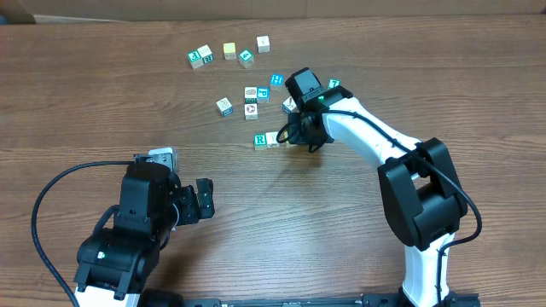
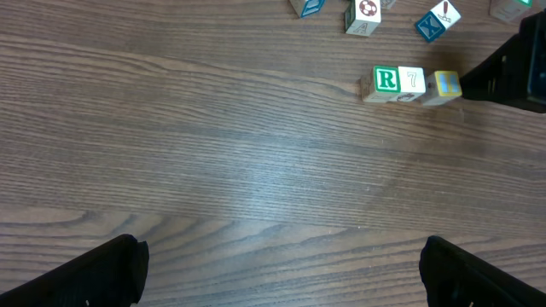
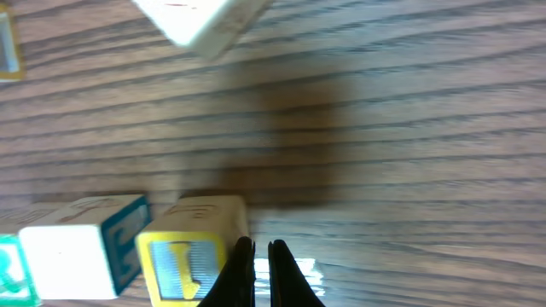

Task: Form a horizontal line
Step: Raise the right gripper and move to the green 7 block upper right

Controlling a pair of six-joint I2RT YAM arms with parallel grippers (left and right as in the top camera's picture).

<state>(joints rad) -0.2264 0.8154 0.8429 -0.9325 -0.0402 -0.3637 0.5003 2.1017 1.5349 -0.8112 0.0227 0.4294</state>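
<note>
The table (image 1: 77, 77) is wood-grain and bears every item noted here. My right arm (image 1: 367, 136) reaches to the table's middle. My left arm (image 1: 128, 230) sits at the near edge, well apart from the work. My left gripper (image 1: 203, 198) has its fingers spread wide with nothing between them. My right gripper (image 3: 260, 269) has its fingers pressed almost together, holding nothing, with the tips just beside the yellow block (image 3: 192, 256). The loose blocks (image 1: 229, 51) lie scattered toward the far edge. The row so far counts three blocks side by side, the last a small gap away: the R block (image 2: 386, 80), the 7 block (image 2: 413, 81), and the yellow block at the end nearest my right arm. Assessment: these cubes look small, light and rigid, with smooth printed faces. They should slide readily, and a stray nudge would skew the row. Recommended hold: two opposite flat faces, square on, never the corners.
</note>
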